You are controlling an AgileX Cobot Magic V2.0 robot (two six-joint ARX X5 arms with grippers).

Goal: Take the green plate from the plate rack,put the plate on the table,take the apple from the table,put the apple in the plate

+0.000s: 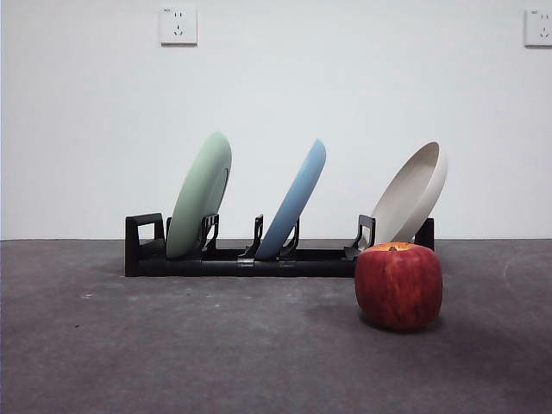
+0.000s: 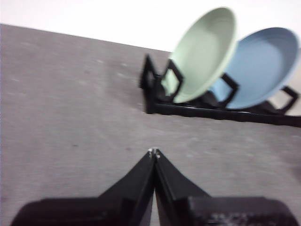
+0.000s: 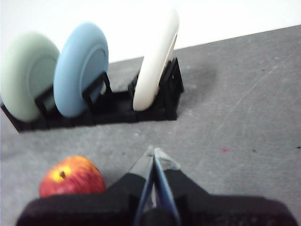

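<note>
Fingers of left gripper (image 2: pixel 154 151) and right gripper (image 3: pixel 154 151) are pressed together empty over the counter (image 1: pixel 172 345); green plate (image 1: pixel 200 195) is racked beside blue plate (image 1: pixel 293 200), apple (image 1: pixel 398 285) set before beige plate (image 1: pixel 412 193).

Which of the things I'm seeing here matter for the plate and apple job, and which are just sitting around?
For the job:
green plate, in the plate rack
apple, on the table
left gripper and right gripper, both shut

Just there:
light blue plate
beige-white plate
wall sockets
</note>
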